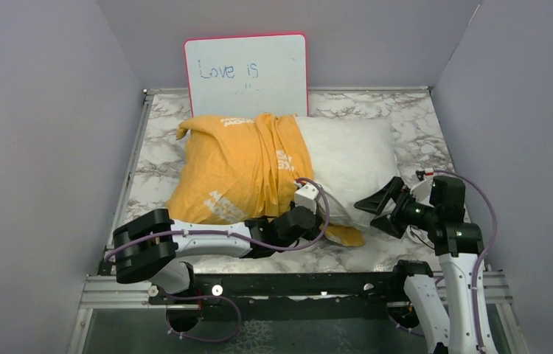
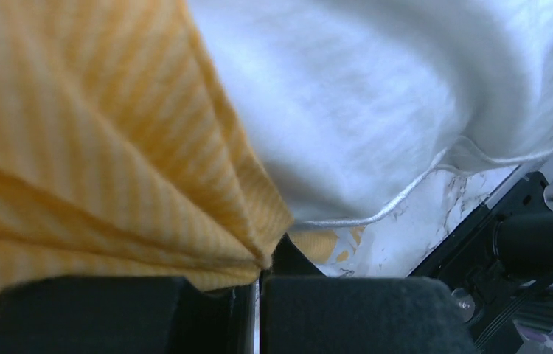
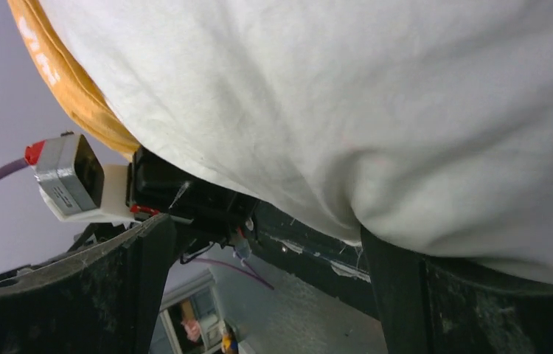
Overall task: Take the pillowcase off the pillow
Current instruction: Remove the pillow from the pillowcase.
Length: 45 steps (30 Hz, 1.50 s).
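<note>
The pillowcase [image 1: 237, 169], yellow-orange with white lettering, covers the left half of the pillow. The plain white pillow [image 1: 347, 158] is bare on its right half. My left gripper [image 1: 310, 225] is at the pillowcase's near edge. In the left wrist view the left gripper [image 2: 259, 274] is shut, with a fold of yellow pillowcase [image 2: 96, 162] pinched between the pads and the pillow [image 2: 377, 96] beside it. My right gripper [image 1: 378, 210] is open at the pillow's near right corner. In the right wrist view the right gripper [image 3: 266, 236] is wide open under the pillow [image 3: 347, 96], which rests against one finger [image 3: 443, 310].
A pink-framed whiteboard [image 1: 248, 74] reading "Love is" leans on the back wall behind the pillow. The marble table [image 1: 414, 122] is walled on the left, right and back. A black rail [image 1: 296, 284] runs along the near edge by the arm bases.
</note>
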Motion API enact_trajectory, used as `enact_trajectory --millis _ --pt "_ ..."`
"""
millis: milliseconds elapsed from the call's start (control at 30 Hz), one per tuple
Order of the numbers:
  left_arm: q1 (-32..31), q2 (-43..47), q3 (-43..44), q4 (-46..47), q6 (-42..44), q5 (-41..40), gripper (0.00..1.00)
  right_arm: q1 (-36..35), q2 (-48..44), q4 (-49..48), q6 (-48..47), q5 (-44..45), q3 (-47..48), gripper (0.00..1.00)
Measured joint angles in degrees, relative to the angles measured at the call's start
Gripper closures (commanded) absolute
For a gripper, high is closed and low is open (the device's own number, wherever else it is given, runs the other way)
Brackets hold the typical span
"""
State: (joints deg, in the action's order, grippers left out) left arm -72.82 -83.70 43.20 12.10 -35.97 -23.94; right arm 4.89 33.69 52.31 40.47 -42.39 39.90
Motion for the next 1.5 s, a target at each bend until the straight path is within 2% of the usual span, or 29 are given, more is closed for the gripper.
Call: enact_trajectory --millis 200,300,433,733,933,967,1067,1233,1367,1500 --pt "-0.4 -2.2 2.2 0.2 1.4 1.1 1.0 0.0 -0.2 8.9 0.5 13.3 11.2 0.01" --pt "-0.4 -2.5 2.6 0.4 1.6 1.4 1.0 0.0 -3.0 11.4 1.8 20.0 17.4 0.13" --pt "-0.4 -2.5 3.5 0.1 2.1 1.4 1.0 0.0 -8.6 11.8 3.8 20.7 21.3 0.13" --pt "-0.5 -6.8 13.6 -1.9 3.8 5.7 1.0 0.0 -8.2 10.1 8.0 13.2 6.5 0.06" --pt "-1.5 -6.8 13.6 -2.0 4.1 8.0 1.0 0.0 -3.9 -2.1 10.4 12.2 0.8 0.04" --pt "-1.6 -6.8 13.4 -1.9 4.1 8.2 1.0 0.0 -3.4 -4.7 10.8 12.3 -0.2 0.1" --pt "-1.6 -6.4 12.9 -1.9 4.1 8.2 1.0 0.0 -1.5 -9.2 12.2 13.0 -2.3 0.45" --pt "-1.6 -4.9 12.3 -3.8 4.0 6.5 1.0 -0.2 1.1 -12.4 12.1 16.9 -2.3 0.98" --pt "-1.8 -2.0 12.2 -9.4 2.1 0.4 0.98 -0.5 3.1 -12.3 9.2 20.3 3.4 1.0" --pt "-1.0 1.1 11.7 -14.8 -1.4 -3.3 0.54 -0.7 6.1 -12.3 7.0 20.4 6.4 1.0"
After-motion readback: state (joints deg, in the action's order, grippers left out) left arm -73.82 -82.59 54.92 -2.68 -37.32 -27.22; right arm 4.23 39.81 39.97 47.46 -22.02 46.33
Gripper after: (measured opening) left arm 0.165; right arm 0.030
